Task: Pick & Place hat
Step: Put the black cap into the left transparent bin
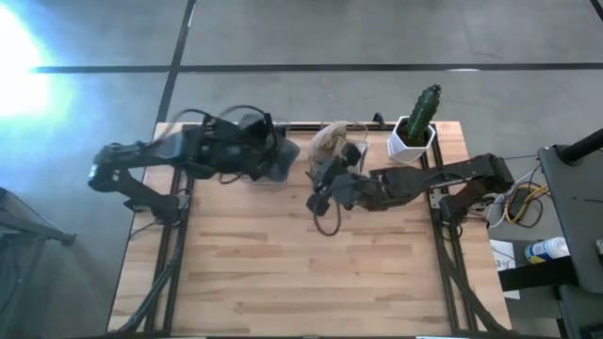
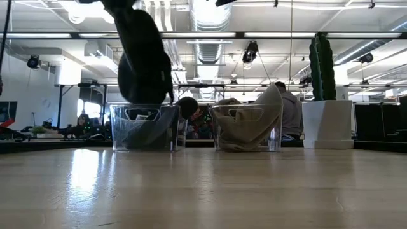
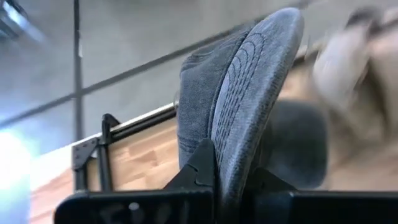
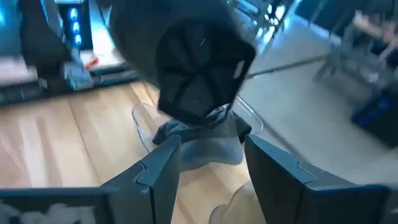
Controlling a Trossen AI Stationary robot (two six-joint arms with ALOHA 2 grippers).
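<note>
A grey cap (image 3: pixel 249 74) with a stitched brim is in my left gripper (image 3: pixel 233 171), which is shut on it above the left clear bin (image 2: pixel 145 127) at the table's far edge. In the high view the cap (image 1: pixel 276 162) sits over that bin. My right gripper (image 4: pixel 211 155) is open and holds nothing. It hovers near the table's middle (image 1: pixel 322 193) and faces the left gripper. A beige hat (image 2: pixel 245 124) rests inside the right clear bin (image 2: pixel 275 130). My left gripper pinches the grey cap's stitched brim (image 3: pixel 239 124) between its two fingers, coming from above and slanting down. The cap hangs below the fingers, and its lower part (image 2: pixel 147 127) is still above the left clear bin.
A cactus in a white pot (image 1: pixel 415 130) stands at the far right corner, beside the right bin. The near half of the wooden table (image 1: pixel 301 273) is bare wood. Cables lie off the table's right edge (image 1: pixel 518 202). People sit in the room beyond the table (image 2: pixel 289 108).
</note>
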